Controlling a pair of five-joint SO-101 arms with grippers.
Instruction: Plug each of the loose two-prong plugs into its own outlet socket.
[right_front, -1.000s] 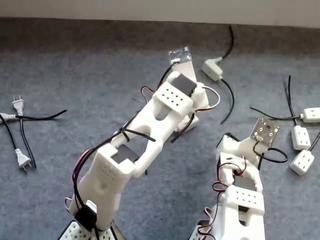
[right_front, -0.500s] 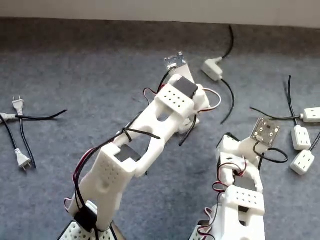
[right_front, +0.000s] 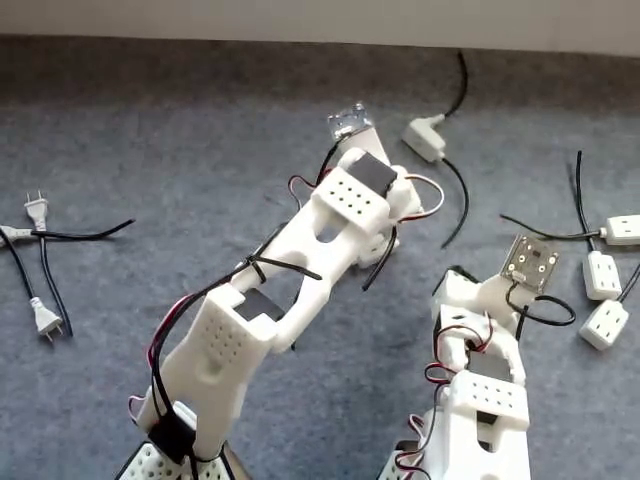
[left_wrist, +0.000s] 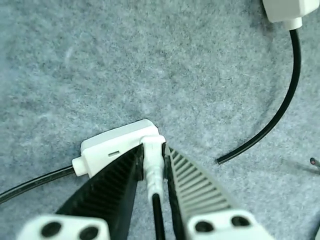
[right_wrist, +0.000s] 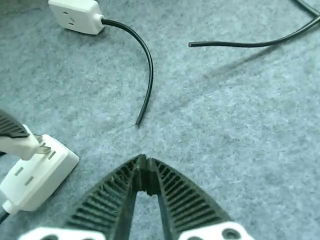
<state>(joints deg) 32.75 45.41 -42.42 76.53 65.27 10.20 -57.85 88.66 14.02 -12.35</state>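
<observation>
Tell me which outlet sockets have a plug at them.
The socket at the left gripper, touching its clamped plug. The far socket has a plug in it too; the three right-hand sockets lie alone.

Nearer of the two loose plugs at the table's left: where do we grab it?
Take the nearer plug by its white body, from straight above, pinching across its width. It lies flat, prongs at the near end, cord leaving the far end, so a mid-body pinch likely keeps both clear.

Centre of the high view: the white plastic left arm (right_front: 335, 215) hides the white two-prong plug (left_wrist: 152, 167) and white rectangular socket (left_wrist: 112, 147).
</observation>
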